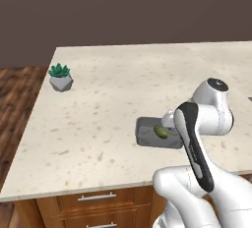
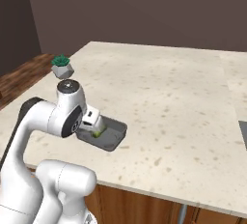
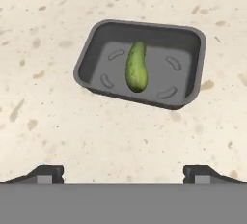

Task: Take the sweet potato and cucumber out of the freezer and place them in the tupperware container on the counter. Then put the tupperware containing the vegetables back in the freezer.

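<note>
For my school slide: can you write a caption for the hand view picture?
Open gripper above a cucumber lying in the tupperware container on the counter.

White arm bent forward and down, gripper (image 3: 123,172) with fingers spread wide, holding nothing

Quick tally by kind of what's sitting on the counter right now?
Green oblong cucumber: 1
Shallow dark grey rectangular tupperware container, holding it: 1
Spiky green succulent in faceted light grey pot: 1
Total on the beige speckled counter: 3
</note>
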